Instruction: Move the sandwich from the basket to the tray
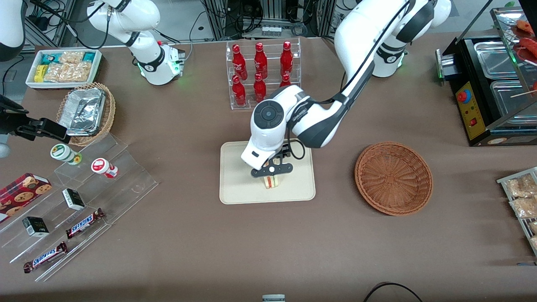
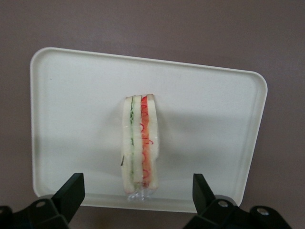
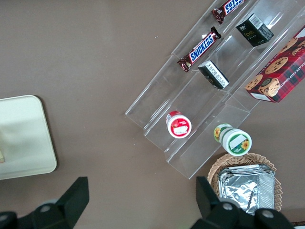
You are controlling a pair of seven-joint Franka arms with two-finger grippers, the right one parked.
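From where I'm driving, the sandwich (image 2: 139, 143) stands on edge on the tray (image 2: 71, 95), basket (image 1: 393, 178) empty, and my end effector (image 1: 272, 169) hangs right above it, fingers spread clear, so I reckon only a move aside remains.

- The sandwich (image 2: 138, 145): a pale bread wedge standing on edge on the tray, its cut side showing green and red filling stripes, near the tray's middle.
- The tray (image 1: 235, 184): flat cream rectangle with rounded corners, lying on the table.
- The basket (image 1: 393, 178): round reddish-brown wicker, empty, beside the tray toward the working arm's end.
- The claw (image 1: 271, 173): directly above the sandwich, fingers spread wide, not touching it.
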